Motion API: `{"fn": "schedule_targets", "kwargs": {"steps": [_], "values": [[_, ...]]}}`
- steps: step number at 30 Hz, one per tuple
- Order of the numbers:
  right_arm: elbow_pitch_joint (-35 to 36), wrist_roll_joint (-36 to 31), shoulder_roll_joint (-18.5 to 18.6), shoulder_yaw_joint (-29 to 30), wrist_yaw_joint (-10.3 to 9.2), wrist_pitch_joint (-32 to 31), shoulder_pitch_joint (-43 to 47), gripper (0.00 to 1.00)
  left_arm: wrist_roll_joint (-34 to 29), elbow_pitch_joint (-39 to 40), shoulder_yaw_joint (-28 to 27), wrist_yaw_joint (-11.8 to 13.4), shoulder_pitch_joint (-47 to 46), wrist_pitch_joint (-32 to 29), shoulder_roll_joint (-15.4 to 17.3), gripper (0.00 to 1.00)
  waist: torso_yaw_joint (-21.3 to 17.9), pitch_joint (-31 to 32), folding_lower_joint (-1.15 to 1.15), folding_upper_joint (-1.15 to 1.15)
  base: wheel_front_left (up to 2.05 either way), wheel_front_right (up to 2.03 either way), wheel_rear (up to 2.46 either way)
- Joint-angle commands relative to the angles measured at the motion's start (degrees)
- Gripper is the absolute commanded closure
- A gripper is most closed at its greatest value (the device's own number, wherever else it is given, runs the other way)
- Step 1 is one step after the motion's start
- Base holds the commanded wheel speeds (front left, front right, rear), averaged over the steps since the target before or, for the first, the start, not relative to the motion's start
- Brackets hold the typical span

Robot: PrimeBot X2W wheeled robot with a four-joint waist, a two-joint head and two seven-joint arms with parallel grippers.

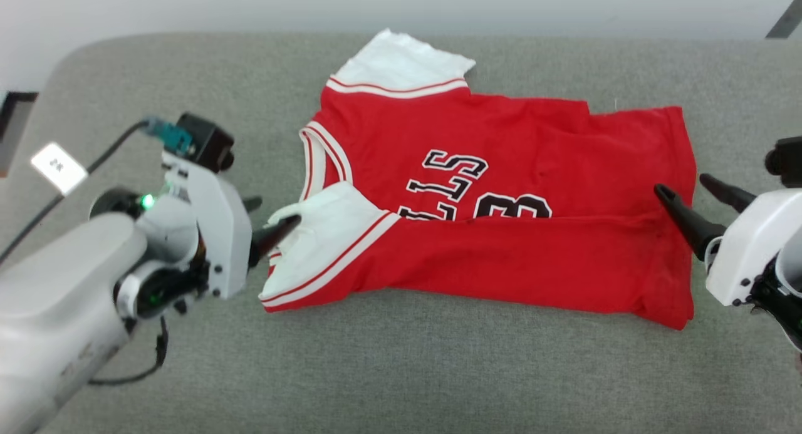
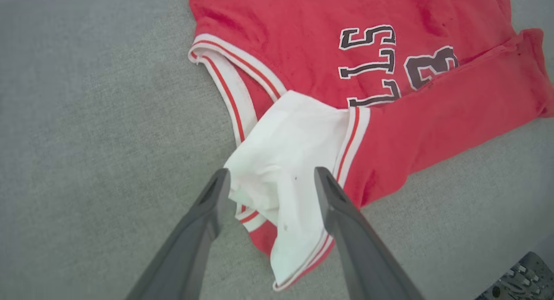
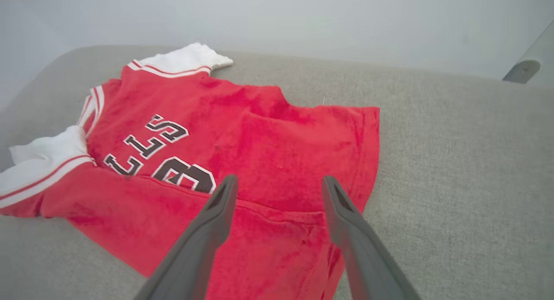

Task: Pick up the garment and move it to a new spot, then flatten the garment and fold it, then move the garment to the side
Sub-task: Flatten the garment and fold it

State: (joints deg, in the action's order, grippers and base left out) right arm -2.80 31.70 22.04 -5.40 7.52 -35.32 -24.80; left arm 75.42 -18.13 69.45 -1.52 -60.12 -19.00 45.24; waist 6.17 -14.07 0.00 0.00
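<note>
Garment, a red jersey tee, lies mid counter, roughly flat. The near long edge is already folded up over the chest, covering the lower part of the lettering. Left pincer is spread around the near white sleeve, gripping nothing. Right pincer is spread just over the hem end, also empty. So the move and flatten look done and the first fold is in. Left to do: tuck in the far sleeve, make the remaining folds, then shift it aside.
</note>
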Motion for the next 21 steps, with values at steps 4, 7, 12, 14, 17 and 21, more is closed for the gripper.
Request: {"fn": "schedule_targets", "kwargs": {"steps": [4,7,12,14,17,21], "values": [[3.36,-1.09,-1.67,3.71,-0.06,3.64,2.88,0.0,3.43,2.5,-0.27,3.36,4.1,-1.32,2.13,0.0,0.23,3.42,0.0,0.0,0.0,0.0,0.0],[5.91,-2.03,-3.35,6.03,-0.06,5.65,5.06,0.0,6.35,3.97,-0.44,4.89,6.53,-2.64,3.25,0.0,-0.51,4.33,0.0,0.0,0.0,0.0,0.0],[10.34,-3.24,-6.04,9.8,-0.06,7.11,9.45,0.0,8.67,6.47,-0.08,7.03,9.75,-3.75,5.47,0.0,-2.01,4.63,0.0,0.0,0.0,0.0,0.0],[11.86,-3.47,-7.29,11.33,-0.06,7.09,11.21,0.0,10.16,6.93,-0.52,7.68,11.07,-3.42,5.99,0.0,-2.58,4.45,0.0,0.0,0.0,0.0,0.0],[13.84,-4.07,-8.84,13.94,-0.06,7.17,13.43,0.0,11.39,6.77,-0.68,8.12,12.27,-3.2,6.42,0.0,-3.3,4.03,0.0,0.0,0.0,0.0,0.0],[16.06,-3.9,-10.92,16.06,-0.06,6.77,15.5,0.0,11.01,4.67,-0.7,7.7,12.88,-2.36,6.2,0.0,-4.26,3.1,0.0,0.0,0.0,0.0,0.0]]}}
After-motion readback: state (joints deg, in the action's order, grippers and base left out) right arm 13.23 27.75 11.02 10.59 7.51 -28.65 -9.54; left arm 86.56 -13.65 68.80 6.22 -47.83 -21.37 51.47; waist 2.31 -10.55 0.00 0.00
